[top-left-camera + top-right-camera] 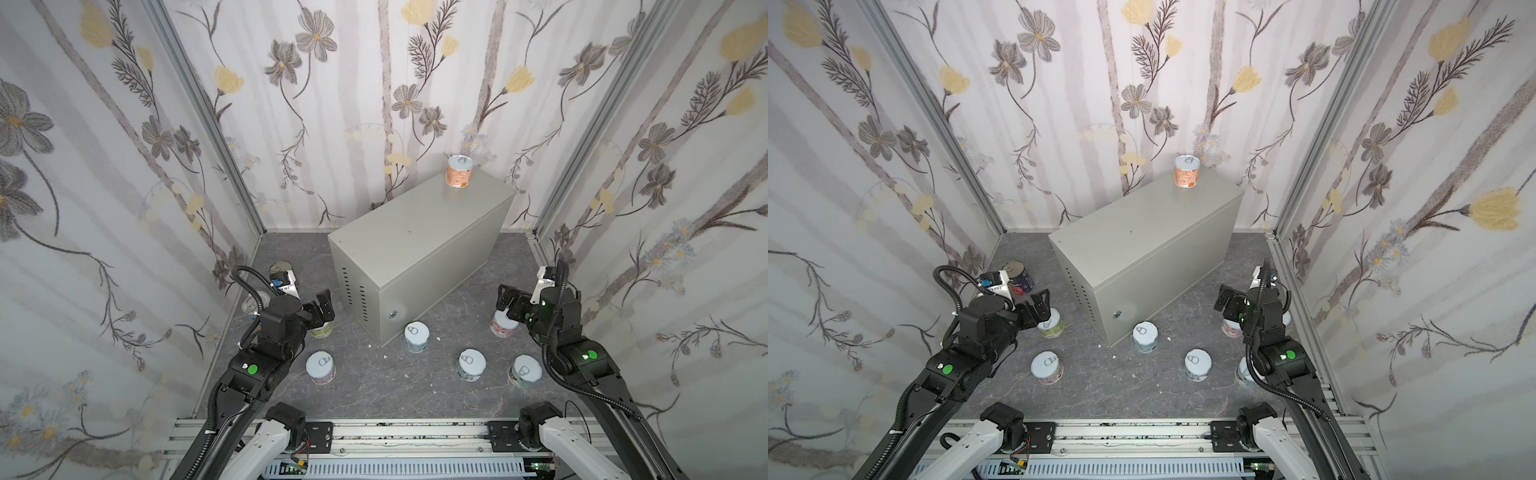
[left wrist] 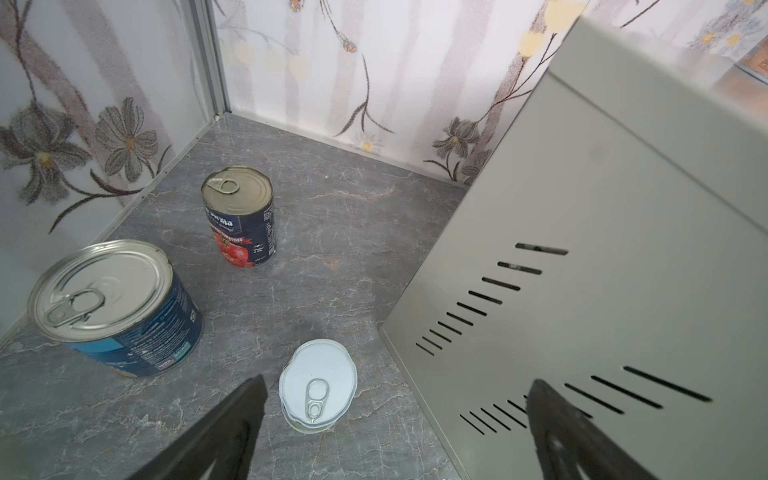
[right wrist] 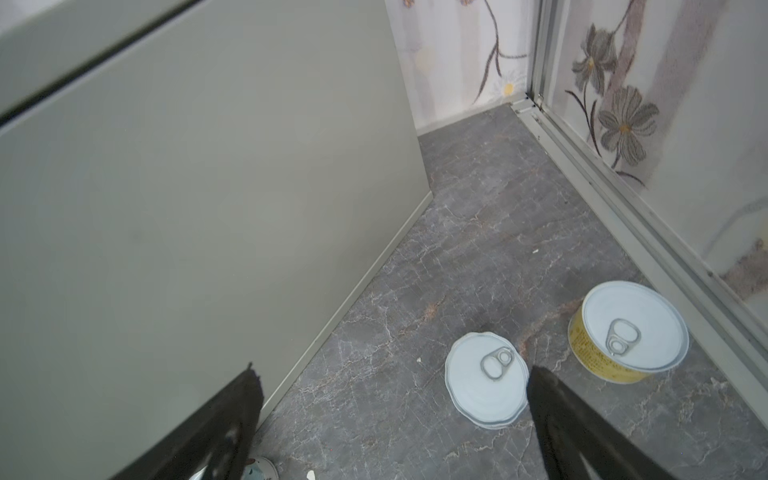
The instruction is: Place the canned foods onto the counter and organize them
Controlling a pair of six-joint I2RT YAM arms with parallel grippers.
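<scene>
Canned foods mostly stand upright on the floor [image 1: 374, 395]; only an orange can [image 1: 459, 171] sits on the table [image 1: 415, 241], at its far end. A blue can [image 2: 112, 307] and a navy-red can [image 2: 239, 216] stand by the left wall, beyond the left hand [image 1: 322, 309]. That hand is spread wide and empty high above and short of a green-labelled can [image 2: 318, 384], which lies nearer one finger. The right hand [image 1: 509, 305], also wide and empty, hovers over a pink-labelled can [image 3: 486, 384] sitting off-centre, so it probably needs a sideways shift before closing.

Floral walls [image 1: 332, 104] enclose a grey marbled floor [image 1: 374, 395]. White specks [image 1: 385, 356] dot it. A rail [image 1: 415, 432] lines its near edge.
</scene>
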